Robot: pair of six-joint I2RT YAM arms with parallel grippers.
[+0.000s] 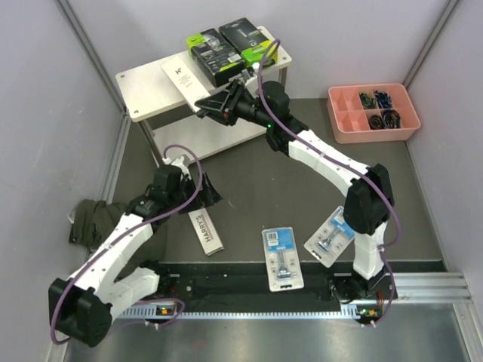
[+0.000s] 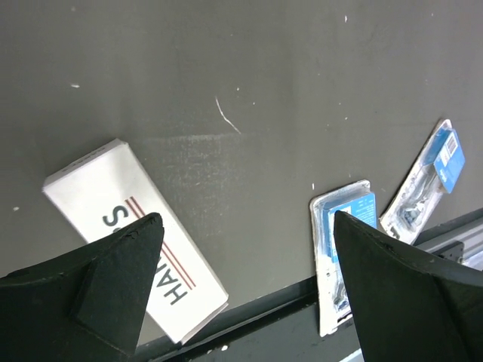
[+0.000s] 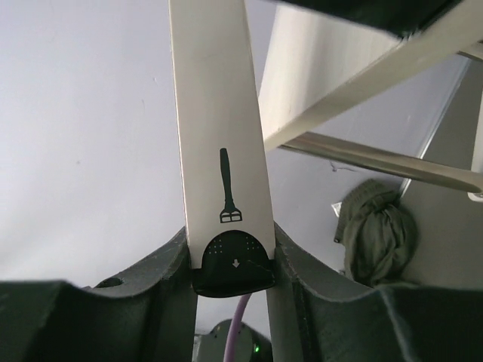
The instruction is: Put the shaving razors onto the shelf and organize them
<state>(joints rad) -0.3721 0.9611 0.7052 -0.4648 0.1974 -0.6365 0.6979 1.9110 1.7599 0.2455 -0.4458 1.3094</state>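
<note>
A slim white Harry's box (image 1: 179, 78) lies slantwise over the front edge of the shelf's (image 1: 143, 87) top board, its near end pinched between the right jaws, which reach in from the right arm (image 1: 324, 154). The right wrist view shows that end (image 3: 219, 136), printed with a small razor symbol, wedged between the two fingers (image 3: 158, 279). Whether the box rests on the board cannot be told. Two black and lime-green packs (image 1: 211, 54) (image 1: 243, 38) sit side by side at the top board's far right corner, just beyond the box. The shelf stands at the far left of the dark worktop (image 1: 256, 188). A second white Harry's box (image 1: 205, 232) lies flat toward the worktop's near edge, left of centre. Two clear blister packs with blue cards (image 1: 281, 256) (image 1: 330, 235) lie along the near edge to its right, the right-hand one tilted. The left jaws, on the left arm (image 1: 113, 241), stand spread wide and empty above the second box. A pink compartment tray (image 1: 375, 138) holding small dark items sits at the far right corner. A bundled green cloth (image 1: 90, 219) lies at the left edge.
</note>
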